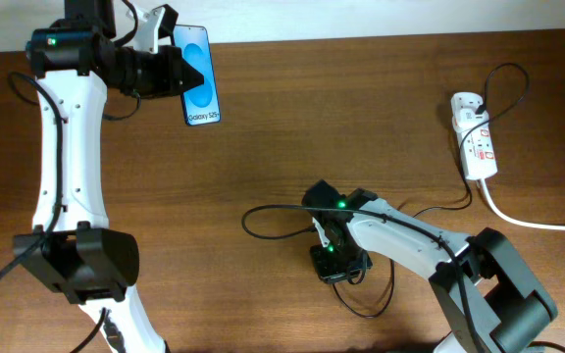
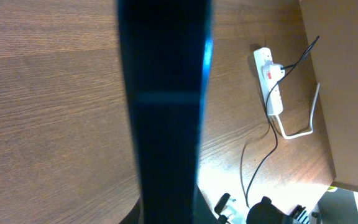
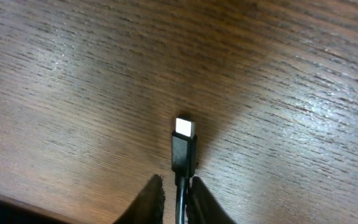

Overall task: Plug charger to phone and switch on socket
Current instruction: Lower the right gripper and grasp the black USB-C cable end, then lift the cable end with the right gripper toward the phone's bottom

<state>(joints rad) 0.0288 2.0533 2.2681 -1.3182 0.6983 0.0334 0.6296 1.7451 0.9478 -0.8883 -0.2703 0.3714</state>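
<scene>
Between right end effector [image 3: 176, 185] fingers — charger [image 3: 183, 149] not yet clamped, tip jutting forward; left end effector [image 1: 179, 69] clamped on phone [image 1: 204, 93].

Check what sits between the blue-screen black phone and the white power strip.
Nothing: only bare brown wooden tabletop between the slim black-framed blue-screen phone and the white elongated power strip. The overhead view shows it; the left wrist view agrees.

Right gripper [image 3: 178, 193]: we are seeing its fingers [image 3: 149, 200] part open around the cable just behind the connector.
Charger [image 3: 183, 154]: we are seeing its black connector pointing away, bright metal tip leading.
Table [image 3: 73, 93]: we are seeing wood grain beneath.
</scene>
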